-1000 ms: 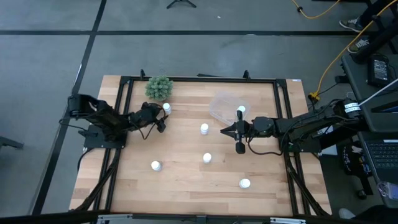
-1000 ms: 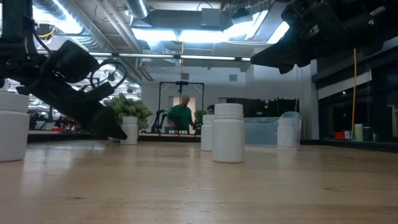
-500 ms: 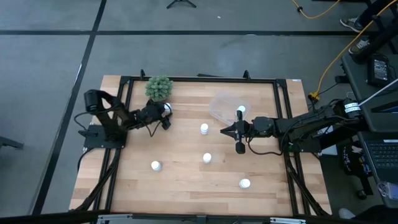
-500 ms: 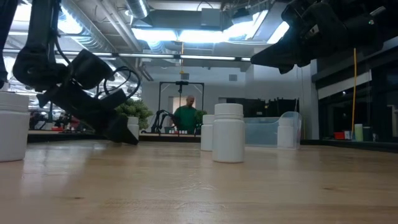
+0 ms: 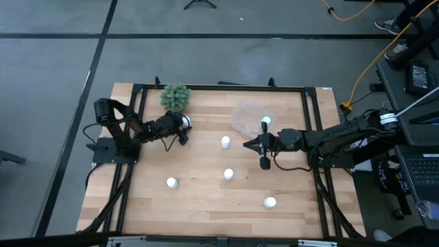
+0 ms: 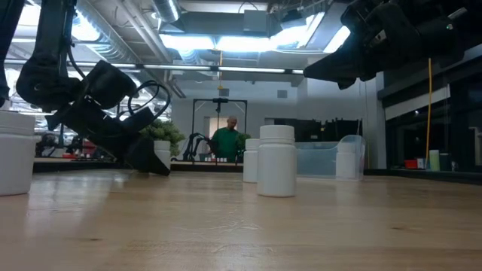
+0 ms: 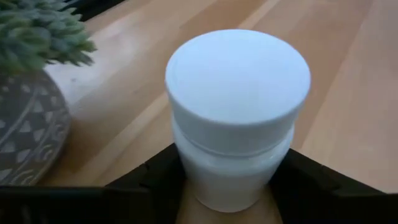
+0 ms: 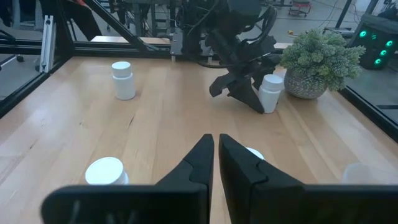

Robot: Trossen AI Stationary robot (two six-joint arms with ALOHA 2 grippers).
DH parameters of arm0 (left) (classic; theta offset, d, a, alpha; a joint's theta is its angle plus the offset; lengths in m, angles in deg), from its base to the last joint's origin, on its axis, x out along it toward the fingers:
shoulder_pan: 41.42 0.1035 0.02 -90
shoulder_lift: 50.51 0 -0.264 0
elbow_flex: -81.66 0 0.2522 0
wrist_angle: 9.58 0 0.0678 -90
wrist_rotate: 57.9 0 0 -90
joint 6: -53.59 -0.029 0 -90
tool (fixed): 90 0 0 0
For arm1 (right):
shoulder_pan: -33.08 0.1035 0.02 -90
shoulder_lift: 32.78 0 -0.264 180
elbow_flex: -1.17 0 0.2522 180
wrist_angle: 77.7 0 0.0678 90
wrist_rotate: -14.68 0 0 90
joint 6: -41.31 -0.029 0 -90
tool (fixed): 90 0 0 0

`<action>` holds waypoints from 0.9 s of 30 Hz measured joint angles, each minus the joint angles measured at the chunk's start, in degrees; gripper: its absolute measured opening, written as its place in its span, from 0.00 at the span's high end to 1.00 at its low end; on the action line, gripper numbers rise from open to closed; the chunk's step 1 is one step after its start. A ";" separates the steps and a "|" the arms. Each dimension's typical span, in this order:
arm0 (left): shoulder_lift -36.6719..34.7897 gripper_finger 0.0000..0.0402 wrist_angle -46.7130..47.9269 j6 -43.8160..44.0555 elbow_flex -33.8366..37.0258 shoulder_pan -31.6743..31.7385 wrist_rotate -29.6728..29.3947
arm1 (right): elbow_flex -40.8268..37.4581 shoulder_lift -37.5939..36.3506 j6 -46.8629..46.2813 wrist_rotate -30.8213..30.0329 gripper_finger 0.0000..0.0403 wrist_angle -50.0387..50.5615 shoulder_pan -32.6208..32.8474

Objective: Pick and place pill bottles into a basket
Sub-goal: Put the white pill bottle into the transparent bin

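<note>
Left hand [image 5: 182, 124] sits low at the far-left part of the pale wooden counter [image 5: 206, 199], its dark fingers [image 7: 155, 177] set on either side of a small white cylindrical pill bottle with a round white cap [image 7: 235, 112]; the left wrist view shows them around the bottle's lower body, but I cannot tell whether they are pressing it yet. This bottle stands upright just beside the bushy green plant in a grey patterned pot [image 5: 175, 97].

Moving rightward, four more white bottles stand loose on the counter: one near the front left [image 5: 171, 182], one at mid-counter [image 5: 225, 142], one nearer the front [image 5: 228, 174], and one at the front right [image 5: 269, 202].

Further right, the shallow clear plastic basket [image 5: 244, 118] holds a single white bottle [image 5: 265, 121]. Right hand [image 5: 259, 145] hovers just in front of the basket with its fingers pinched together and nothing between them.

By my judgement, one bottle of six is delivered, a second is about to be taken, and four wait untouched.
</note>
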 joint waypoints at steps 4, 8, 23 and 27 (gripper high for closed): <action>-0.02 0.55 -0.42 0.07 0.00 0.00 2.41 | -0.01 0.00 0.00 -0.02 0.93 0.01 -0.11; -0.02 0.54 -1.96 1.26 0.00 0.00 5.55 | -0.01 0.00 0.02 -0.04 0.93 0.01 -0.17; -11.02 0.54 -3.11 4.54 0.00 -0.54 24.84 | 0.01 0.00 0.24 -0.04 0.93 0.01 -0.17; -16.83 0.54 1.35 4.54 -0.01 -1.65 24.97 | 0.00 0.00 0.24 -0.04 0.93 0.01 -0.17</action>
